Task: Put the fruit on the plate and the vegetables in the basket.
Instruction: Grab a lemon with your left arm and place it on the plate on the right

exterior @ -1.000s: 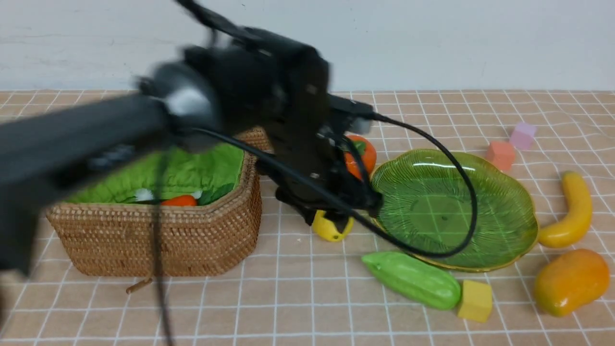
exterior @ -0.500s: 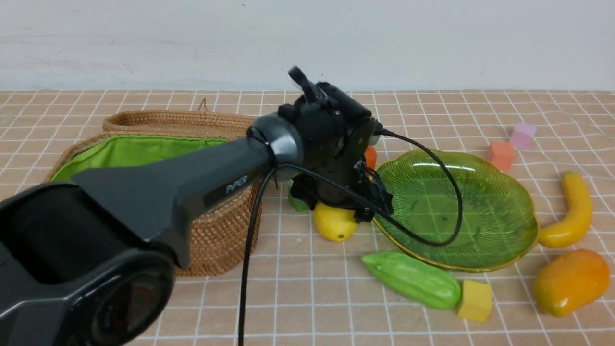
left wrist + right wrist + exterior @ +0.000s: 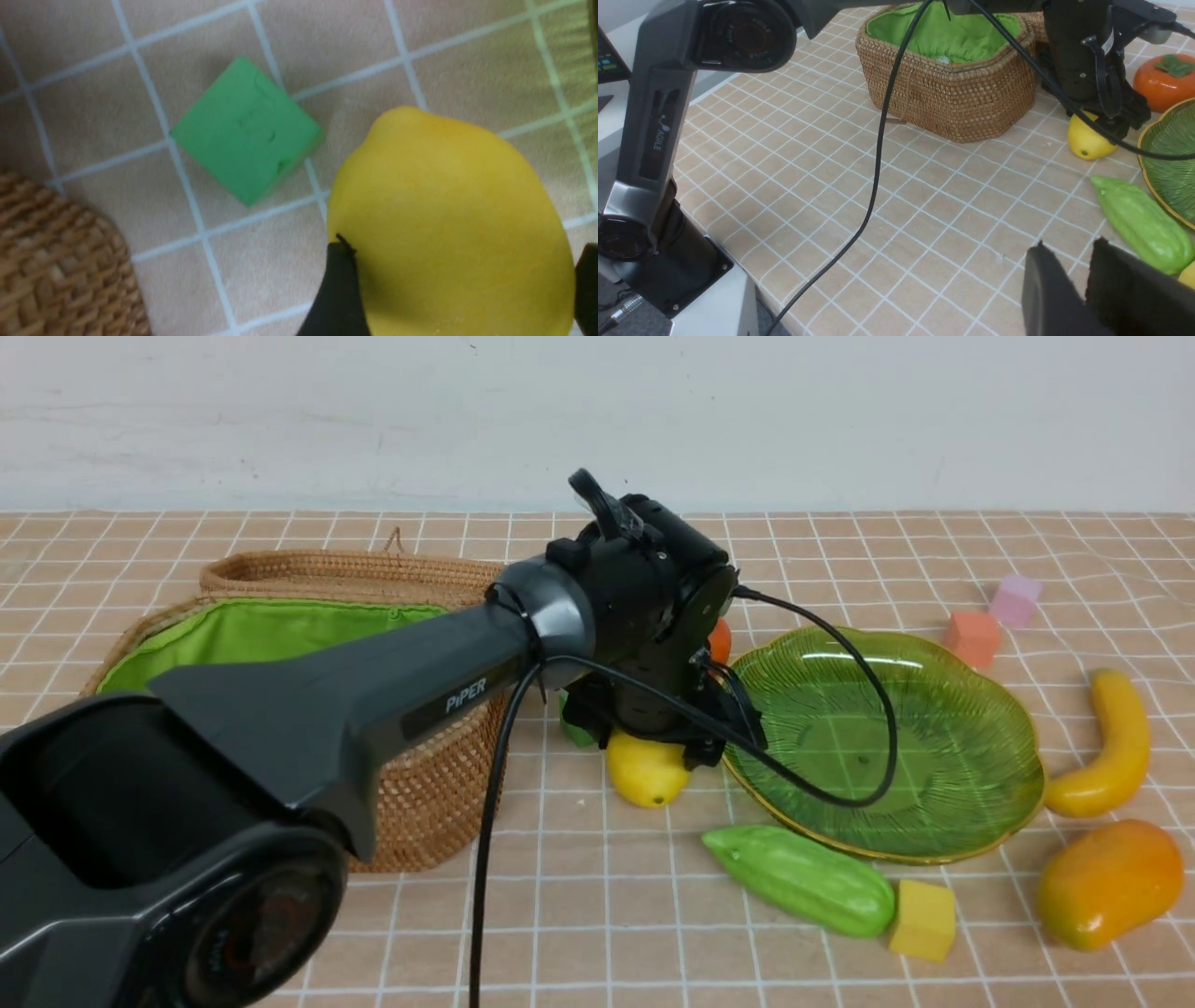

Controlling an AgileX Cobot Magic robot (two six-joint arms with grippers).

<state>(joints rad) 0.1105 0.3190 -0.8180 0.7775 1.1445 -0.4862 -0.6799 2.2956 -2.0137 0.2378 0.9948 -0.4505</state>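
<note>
- The left pincer [image 3: 462,247] is down at the bench [image 3: 597,915] with its jaws spread wide, one dark finger [image 3: 338,289] on each side of the yellow lemon [image 3: 644,773].
- The lemon rests on the bench between the basket [image 3: 429,803] and the plate [image 3: 971,747], just off the plate's left rim. One finger lies against its skin; I cannot tell whether the other touches it.
- A green foam cube [image 3: 245,128] sits on the bench just beside the lemon, on its far left, apart from both the lemon and the basket wall.
- The right pincer [image 3: 1071,245] hangs over the near bench, its jaws narrow and with nothing between them.
- The plate is bare and lies right of centre.
- The orange persimmon [image 3: 1162,81] stands on the bench at the plate's far left edge, mostly hidden behind the left arm [image 3: 373,709] in the front view.
- The banana [image 3: 1111,747] lies right of the plate, its near end at the rim; the mango [image 3: 1106,882] is nearer, well to the right.
- The light green gourd [image 3: 803,879] lies on the bench near the plate's near left rim, with a yellow cube [image 3: 922,919] touching its right end.
- An orange cube [image 3: 971,637] and a pink cube [image 3: 1016,599] sit beyond the plate's far right.
- The basket stands at left, open, with its green lining showing and its lid [image 3: 345,574] lying behind; the arm hides most of the inside.
</note>
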